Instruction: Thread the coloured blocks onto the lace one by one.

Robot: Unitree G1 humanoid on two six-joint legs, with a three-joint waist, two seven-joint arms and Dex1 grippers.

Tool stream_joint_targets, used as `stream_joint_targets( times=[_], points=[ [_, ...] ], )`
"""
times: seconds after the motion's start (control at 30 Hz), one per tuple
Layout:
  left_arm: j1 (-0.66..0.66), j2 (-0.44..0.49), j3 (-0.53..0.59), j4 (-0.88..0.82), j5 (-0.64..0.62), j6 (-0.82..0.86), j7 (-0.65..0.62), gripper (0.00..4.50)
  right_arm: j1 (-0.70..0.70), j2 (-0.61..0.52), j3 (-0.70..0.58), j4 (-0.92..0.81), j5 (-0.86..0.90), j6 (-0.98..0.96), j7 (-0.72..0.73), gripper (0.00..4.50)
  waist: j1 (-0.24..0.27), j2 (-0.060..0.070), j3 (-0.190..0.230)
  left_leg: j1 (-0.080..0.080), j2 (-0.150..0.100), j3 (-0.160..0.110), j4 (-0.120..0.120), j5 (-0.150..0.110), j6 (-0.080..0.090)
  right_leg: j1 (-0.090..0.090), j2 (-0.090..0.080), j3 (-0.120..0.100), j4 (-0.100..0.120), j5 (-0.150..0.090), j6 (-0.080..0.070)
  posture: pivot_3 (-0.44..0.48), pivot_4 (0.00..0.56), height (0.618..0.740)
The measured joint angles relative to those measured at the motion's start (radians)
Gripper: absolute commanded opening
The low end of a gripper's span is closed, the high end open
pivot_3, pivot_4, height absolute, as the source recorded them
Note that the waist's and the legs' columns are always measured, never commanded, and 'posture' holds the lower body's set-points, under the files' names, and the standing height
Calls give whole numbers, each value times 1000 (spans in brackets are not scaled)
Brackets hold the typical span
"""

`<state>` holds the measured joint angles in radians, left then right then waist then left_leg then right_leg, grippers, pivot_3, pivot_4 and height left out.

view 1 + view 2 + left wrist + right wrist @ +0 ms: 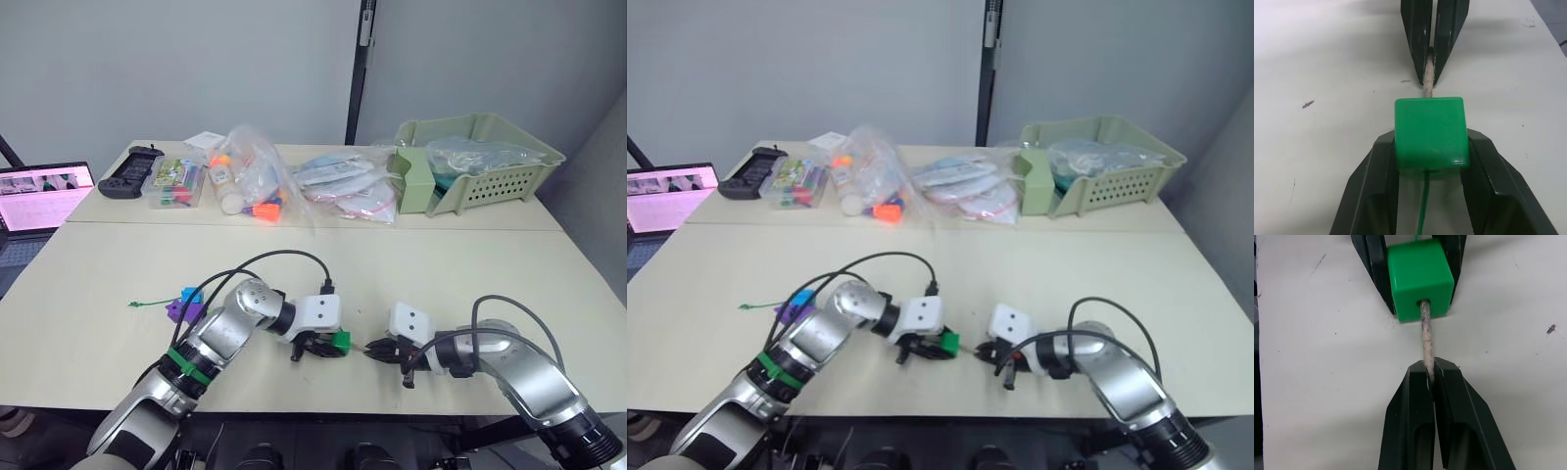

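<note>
Green block mid-threading: the lace's tip is through its hole, to be drawn clear next.

Low over the worktop [118, 274], the left gripper [1431, 161] clamps the green block [1431, 132] between its fingers; the right gripper [1431, 382] pinches the pale lace tip [1425, 330] poking out the block's far face. Purple and blue blocks [184, 305] sit strung near the left arm.

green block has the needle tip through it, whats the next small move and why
Probably the right gripper should pull away from the left gripper. It is shut on the stiff pale tip of the lace, which already pokes out of the green plastic cube held by the left gripper, so pulling draws the green string through.
</note>
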<state>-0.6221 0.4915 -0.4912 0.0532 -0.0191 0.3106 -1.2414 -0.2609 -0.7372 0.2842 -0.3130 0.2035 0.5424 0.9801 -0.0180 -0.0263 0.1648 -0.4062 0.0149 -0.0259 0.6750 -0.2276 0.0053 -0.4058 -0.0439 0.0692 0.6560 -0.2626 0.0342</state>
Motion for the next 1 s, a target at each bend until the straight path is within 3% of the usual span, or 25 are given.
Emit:
stream_joint_targets(
  times=[0.23, 0.4, 1.0],
  points=[
    [53, 176, 91, -10, -41, -17, -64, 1196, -45, 4, 14, 1, -5, 10, 1, 0, 1, 0, 0, 0, 0, 0, 0, 0, 0, 0, 0, 0, 0, 0, 0, 0, 150, 740],
    [85, 346, 169, 129, -60, -198, -130, 1196, -72, 3, 27, -5, -5, 15, 21, 0, -4, 0, 0, 3, 1, 1, -2, 0, 0, 0, 0, 0, 0, 0, -1, 0, 150, 740],
    [7, 458, 222, 567, -31, -554, -174, 1196, -73, -37, 32, -4, -4, 4, 66, 0, -34, 1, 0, 15, 4, 4, -12, 0, 0, 2, 2, 1, 7, -6, -1, 0, 150, 740]
  ],
)
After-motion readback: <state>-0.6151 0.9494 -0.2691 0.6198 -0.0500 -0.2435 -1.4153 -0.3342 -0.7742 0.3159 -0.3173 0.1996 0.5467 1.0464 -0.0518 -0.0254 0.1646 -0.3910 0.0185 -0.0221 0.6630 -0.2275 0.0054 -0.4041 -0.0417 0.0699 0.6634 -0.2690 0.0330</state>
